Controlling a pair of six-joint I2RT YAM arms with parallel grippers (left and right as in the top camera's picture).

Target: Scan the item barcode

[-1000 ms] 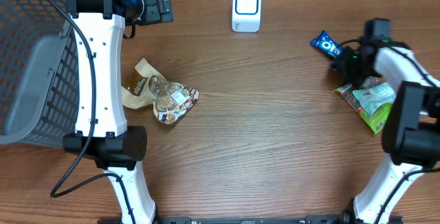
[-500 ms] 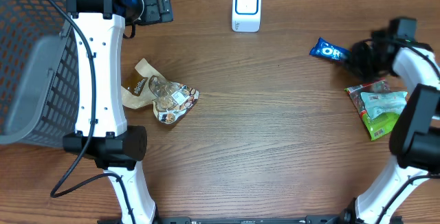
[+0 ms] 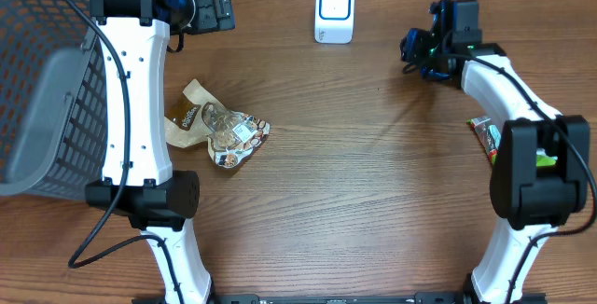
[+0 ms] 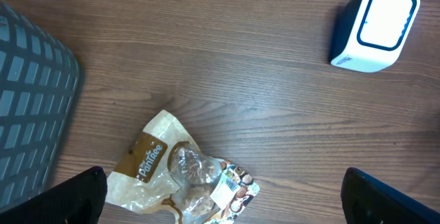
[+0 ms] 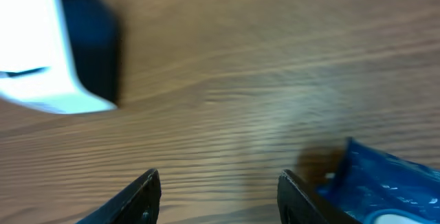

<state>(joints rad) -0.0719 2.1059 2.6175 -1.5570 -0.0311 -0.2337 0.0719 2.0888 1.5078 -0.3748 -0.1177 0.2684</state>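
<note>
Two hands share a wooden tabletop (image 3: pixel 373 183). At far left stands a grey basket (image 3: pixel 37 108). The left hand (image 3: pixel 219 7) is spread wide near a crumpled snack bag (image 3: pixel 219 129). The white scanner (image 3: pixel 334 10) sits at top centre. Just right of it, the right hand (image 5: pixel 218 183) has its fingers apart over bare wood, with the blue packet (image 5: pixel 381 183) outside one finger. The likely risk is that the ungripped packet slides off or reaches the scanner barcode-down. Blur hides any contact and any barcode. A further packet (image 3: pixel 487 134) lies mostly under the right arm.
</note>
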